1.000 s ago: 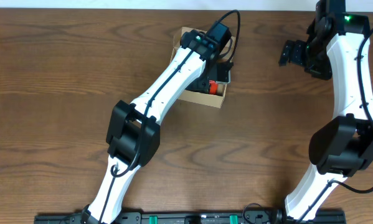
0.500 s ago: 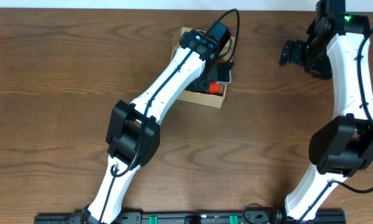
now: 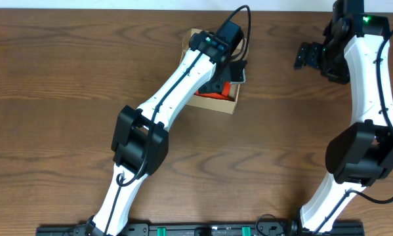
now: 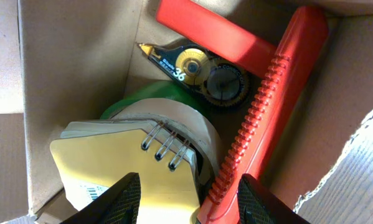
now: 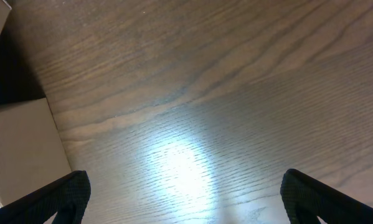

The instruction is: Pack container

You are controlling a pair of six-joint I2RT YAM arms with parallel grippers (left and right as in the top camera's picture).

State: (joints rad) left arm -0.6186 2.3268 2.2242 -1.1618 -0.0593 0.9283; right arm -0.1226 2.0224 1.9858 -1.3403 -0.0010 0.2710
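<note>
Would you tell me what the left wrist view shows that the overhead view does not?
Only the left wrist view shows the contents closely: a correction tape dispenser, a tape roll and a yellow pad with metal binding rings. Only the overhead view shows the wooden table and the right gripper, well away from the container. Both show the container and the red tool inside it.
</note>
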